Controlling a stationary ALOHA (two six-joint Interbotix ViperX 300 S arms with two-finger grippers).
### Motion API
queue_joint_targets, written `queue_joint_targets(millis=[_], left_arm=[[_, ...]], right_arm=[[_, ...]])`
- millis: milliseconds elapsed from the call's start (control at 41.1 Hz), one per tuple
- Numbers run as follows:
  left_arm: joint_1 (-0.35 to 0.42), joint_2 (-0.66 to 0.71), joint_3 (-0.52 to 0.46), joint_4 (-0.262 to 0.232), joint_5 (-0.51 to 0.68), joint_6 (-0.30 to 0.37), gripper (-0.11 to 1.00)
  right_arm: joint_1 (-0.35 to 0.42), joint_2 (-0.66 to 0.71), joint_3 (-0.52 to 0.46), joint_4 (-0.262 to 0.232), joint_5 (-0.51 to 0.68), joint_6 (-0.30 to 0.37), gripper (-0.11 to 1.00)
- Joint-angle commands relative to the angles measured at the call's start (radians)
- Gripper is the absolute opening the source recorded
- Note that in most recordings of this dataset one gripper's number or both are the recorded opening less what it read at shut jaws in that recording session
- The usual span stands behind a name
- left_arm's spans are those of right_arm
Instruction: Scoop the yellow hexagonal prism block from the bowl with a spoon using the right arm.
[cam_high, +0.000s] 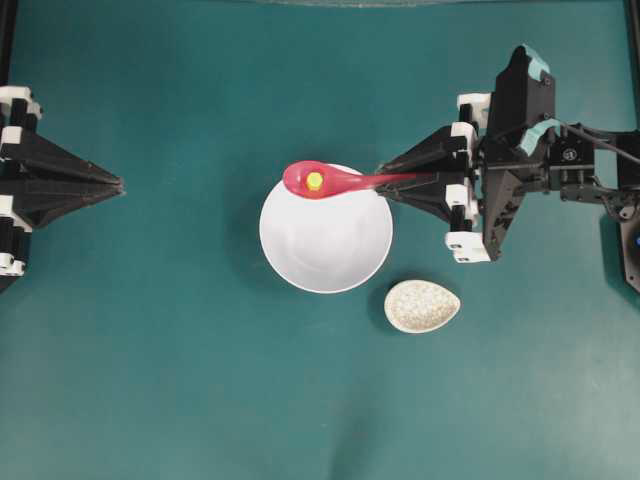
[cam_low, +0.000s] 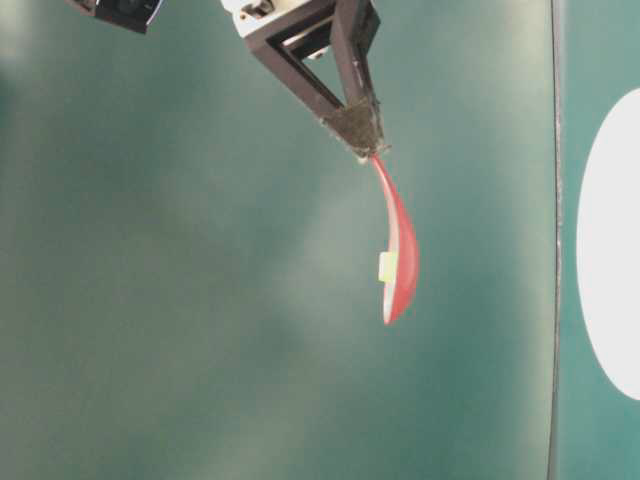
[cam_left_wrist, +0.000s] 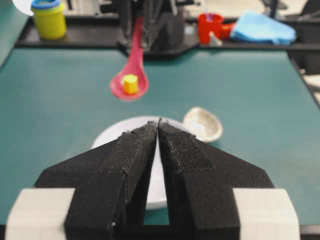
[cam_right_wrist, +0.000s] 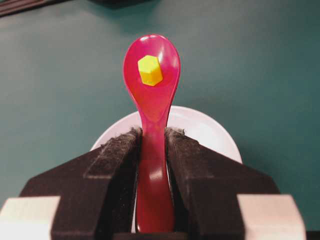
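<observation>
The right arm (cam_high: 520, 150) has its jaws clenched on the handle of the spoon (cam_right_wrist: 151, 100), one pad on each side of it, so the spoon points straight out ahead of the jaws like a longer finger. The grasp is partway along the handle; I judge this is to let the oval head reach over the bowl (cam_high: 326, 235) while the arm itself stays outside the rim.

The yellow hexagonal prism block (cam_right_wrist: 150, 70) lies in the hollow of the spoon head, well ahead of the jaws and apart from them. The head is lifted clear of the bowl, which sits below and a little behind it in the right wrist view. The bowl looks empty inside, so the scooping itself seems done. The head appears about level, and I think this is needed, because the block is small and loose and could slide off if the spoon tilts.

The left gripper (cam_left_wrist: 159, 131) hangs away from the bowl, its jaws closed together on nothing, the bowl well ahead of their tips. A small speckled dish (cam_high: 421, 306) rests on the worktop (cam_high: 150, 350) near the bowl.
</observation>
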Motion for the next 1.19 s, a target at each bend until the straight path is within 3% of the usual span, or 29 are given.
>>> queue_joint_targets(millis=[0, 1168], left_arm=[[0.0, 0.005, -0.031, 0.002, -0.011, 0.0, 0.11], [0.0, 0.009, -0.029, 0.003, -0.06, 0.02, 0.11]], right_arm=[[0.002, -0.021, -0.011, -0.005, -0.008, -0.002, 0.24], [0.002, -0.021, -0.021, -0.005, 0.002, -0.005, 0.24]])
